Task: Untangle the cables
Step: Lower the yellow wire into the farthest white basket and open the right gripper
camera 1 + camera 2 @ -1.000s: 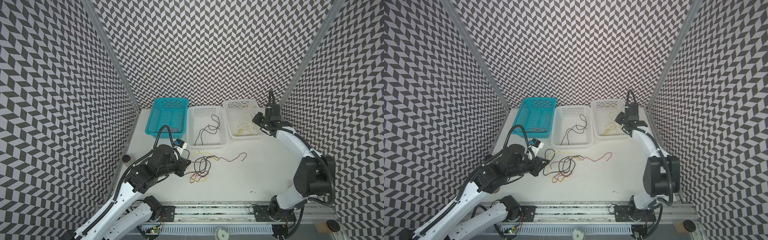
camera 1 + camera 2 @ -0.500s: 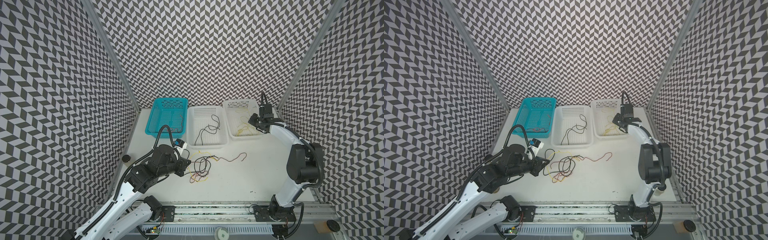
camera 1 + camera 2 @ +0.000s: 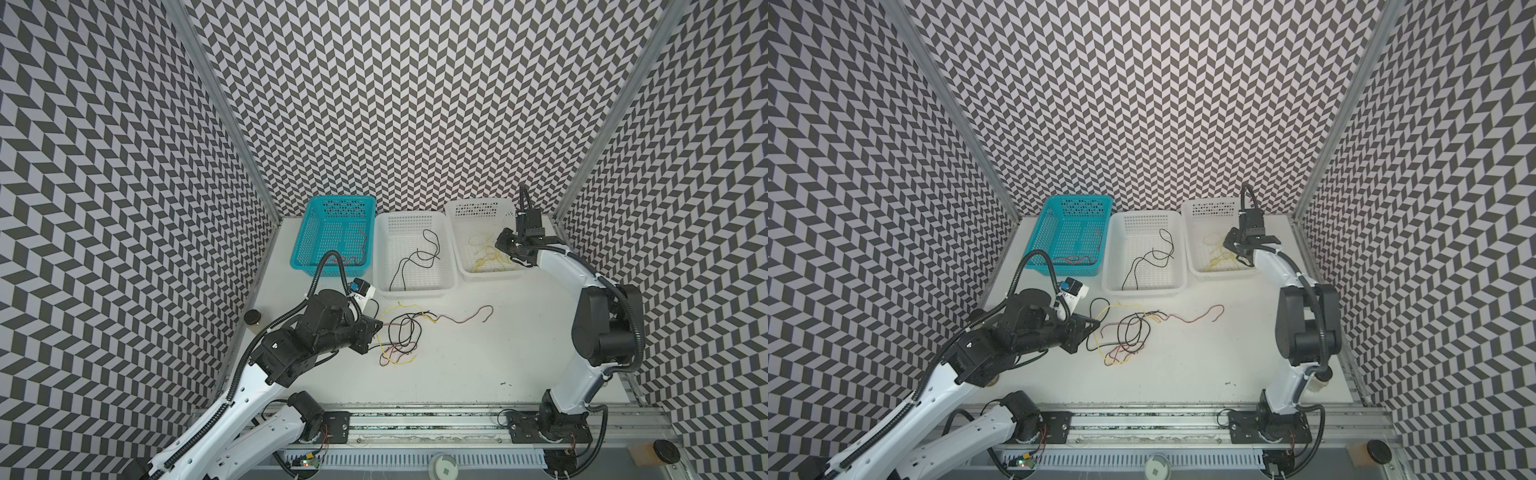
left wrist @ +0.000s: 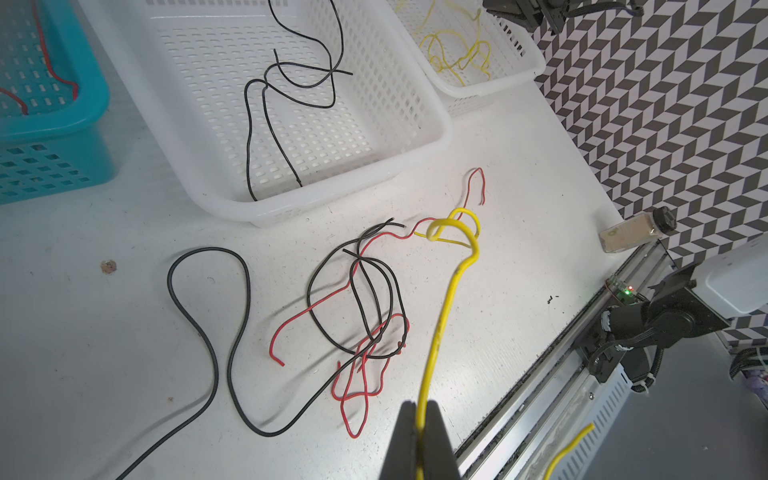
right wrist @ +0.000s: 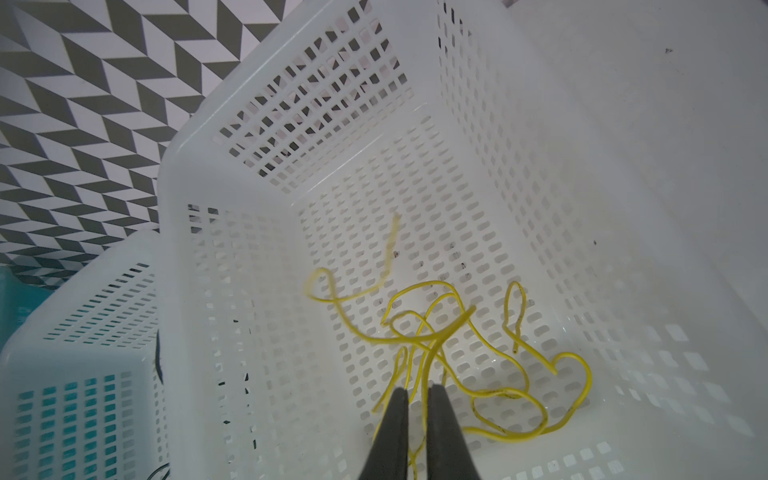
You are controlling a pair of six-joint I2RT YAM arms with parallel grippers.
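Now L gripper is clamping shut on a yellow cable at near-left of table, lifting it off the red/black/yellow tangle lying mid-table, just near of the baskets. R gripper is hanging over far-right white basket, jaws standing a crack apart w/ one of the loose yellow cables running between them. Black cables are lying in mid white basket, red ones in far-left teal basket.

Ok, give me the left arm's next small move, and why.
Probably draw the yellow cable gently back out of the tangle: the left gripper is shut on it near one end, and its far loop crosses a red cable.
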